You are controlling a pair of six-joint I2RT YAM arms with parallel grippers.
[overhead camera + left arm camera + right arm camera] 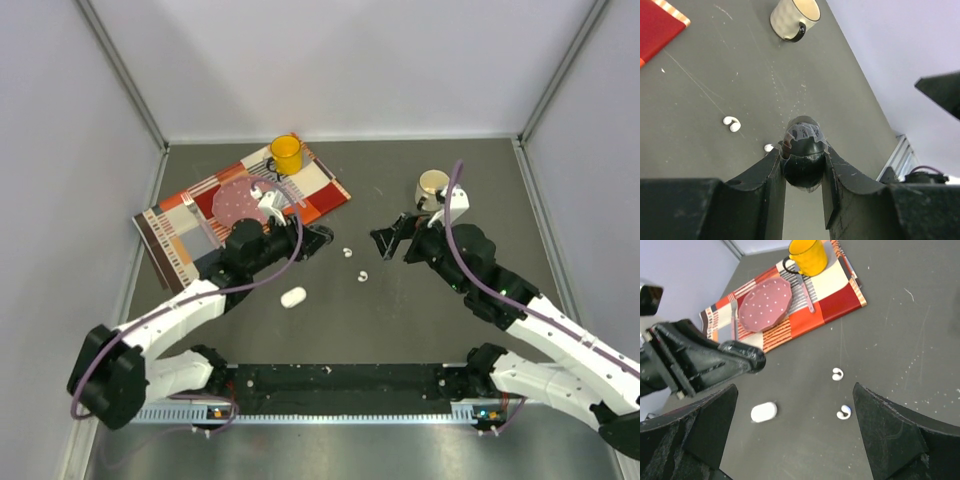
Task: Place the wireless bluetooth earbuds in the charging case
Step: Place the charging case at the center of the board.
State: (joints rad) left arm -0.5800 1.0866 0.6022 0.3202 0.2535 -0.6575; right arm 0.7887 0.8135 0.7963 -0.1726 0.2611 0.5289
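The farther white earbud [347, 251] and the nearer white earbud [362, 274] lie loose on the dark table [420, 320] around its middle, close together but not touching, and neither sits in a case. They are in the gap between my two grippers. A closed white case [293, 297] lies by itself on the table, nearer to me and to the left of the earbuds, apart from them. My left gripper [318, 240] sits just left of the earbuds with its fingers drawn narrow around a black oval case [802, 137]; in the left wrist view the case is pinched between the two fingers with its rounded end sticking out past the tips. I cannot tell whether that case is open or closed. My right gripper [388, 238] is on the right of the earbuds, jaws spread wide with nothing between them, and in its wrist view the earbuds and the white case show through the gap. On the far left is a patterned placemat [325, 190] carrying a pink plate [765, 305], a fork [734, 315], a spoon [805, 290] and a yellow mug [286, 153] at its far end. A beige mug [430, 185] stands far right, just beyond the right gripper.
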